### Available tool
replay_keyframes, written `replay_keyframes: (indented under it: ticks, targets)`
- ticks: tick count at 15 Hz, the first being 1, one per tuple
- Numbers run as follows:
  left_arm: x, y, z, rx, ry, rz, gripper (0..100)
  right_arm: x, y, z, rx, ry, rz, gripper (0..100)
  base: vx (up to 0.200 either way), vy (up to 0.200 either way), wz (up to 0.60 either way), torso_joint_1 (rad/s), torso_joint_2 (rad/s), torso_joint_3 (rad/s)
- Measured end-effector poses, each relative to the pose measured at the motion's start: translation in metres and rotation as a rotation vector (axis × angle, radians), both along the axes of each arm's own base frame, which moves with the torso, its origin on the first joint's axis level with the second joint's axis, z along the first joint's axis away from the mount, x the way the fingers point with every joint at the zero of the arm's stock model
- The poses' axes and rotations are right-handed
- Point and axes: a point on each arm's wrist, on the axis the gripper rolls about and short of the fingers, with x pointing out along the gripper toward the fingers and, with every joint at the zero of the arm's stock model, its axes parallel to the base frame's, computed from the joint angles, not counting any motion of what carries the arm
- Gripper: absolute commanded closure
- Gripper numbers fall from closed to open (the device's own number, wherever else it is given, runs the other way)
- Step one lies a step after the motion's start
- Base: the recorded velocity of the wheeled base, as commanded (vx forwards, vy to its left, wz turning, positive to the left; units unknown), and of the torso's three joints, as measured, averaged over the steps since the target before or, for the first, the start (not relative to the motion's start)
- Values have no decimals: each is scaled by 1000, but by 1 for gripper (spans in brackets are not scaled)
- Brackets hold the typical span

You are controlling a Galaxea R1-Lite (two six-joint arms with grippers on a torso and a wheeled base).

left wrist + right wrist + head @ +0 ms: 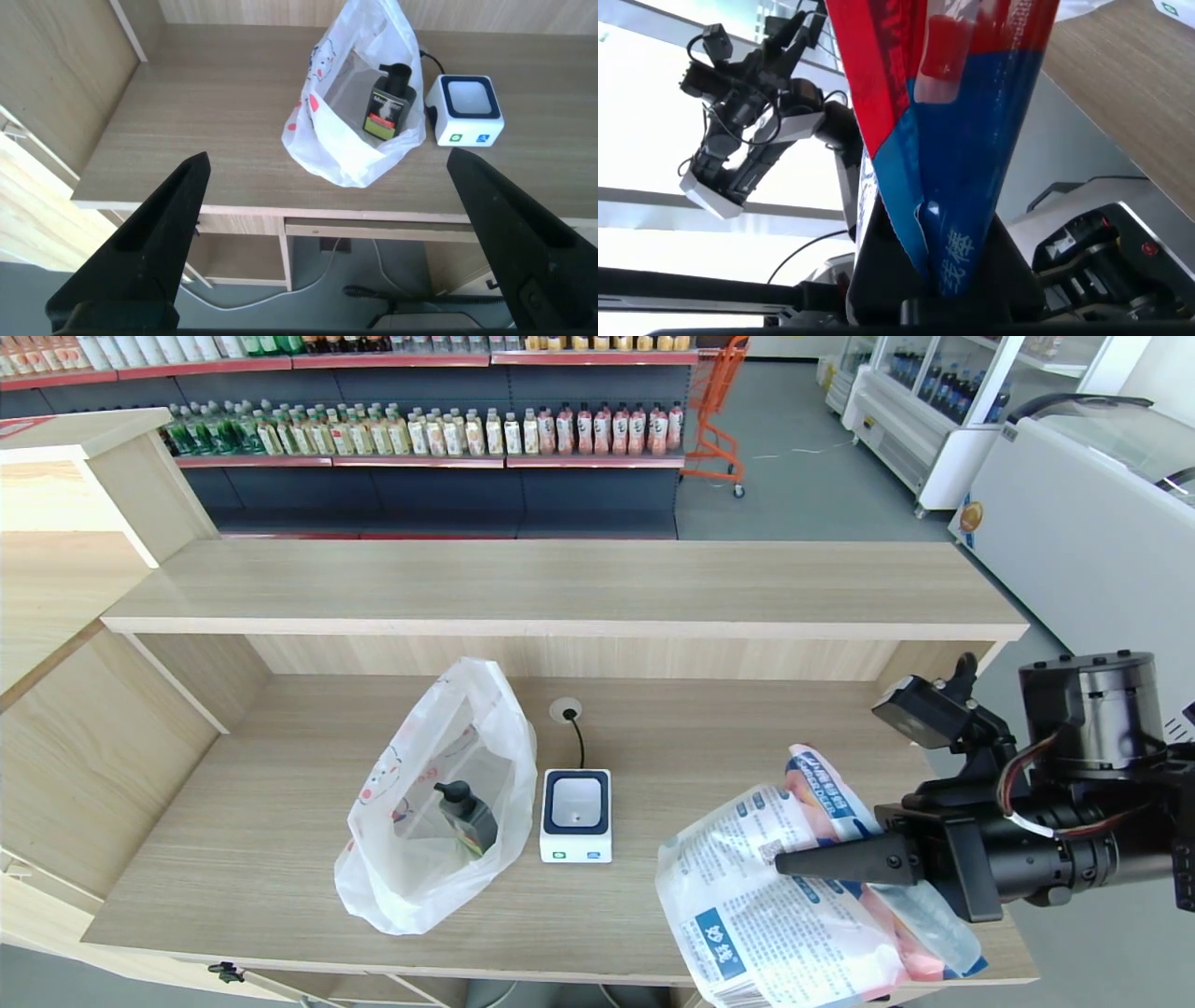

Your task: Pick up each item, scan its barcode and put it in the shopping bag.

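My right gripper [794,863] is shut on a large white, blue and red snack packet [775,896], held above the counter's front right corner; the same packet [952,140] hangs between the fingers in the right wrist view. A white barcode scanner [576,814] sits mid-counter, also seen as the scanner [464,110] from the left wrist. Left of it stands an open white plastic shopping bag [420,821] with a dark pump bottle [467,814] inside; the bag [350,93] and bottle [388,103] appear again. My left gripper [327,243] is open, off the counter's front edge.
The wooden counter [280,803] has a raised back ledge [560,588] and a side wall on the left. The scanner's cable [577,737] runs to a hole behind it. Shelves of bottles [420,429] and freezers [1074,504] stand beyond.
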Motion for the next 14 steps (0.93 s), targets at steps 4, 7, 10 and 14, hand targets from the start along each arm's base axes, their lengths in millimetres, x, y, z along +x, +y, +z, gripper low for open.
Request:
replay_keyframes:
  ticks: [4,7,10,14]
  targets:
    - [0,0,0,0,0,0,0,-2,2,0,-5,-5,1,100,0,0,0,0,0,0]
    - [0,0,0,0,0,0,0,-3,2,2,-4,-11,1,100,0,0,0,0,0,0]
    - [0,0,0,0,0,0,0,-5,1,3,-2,-17,0,100,0,0,0,0,0,0]
    - [0,0,0,0,0,0,0,-6,2,6,-19,-46,-41,100,0,0,0,0,0,0]
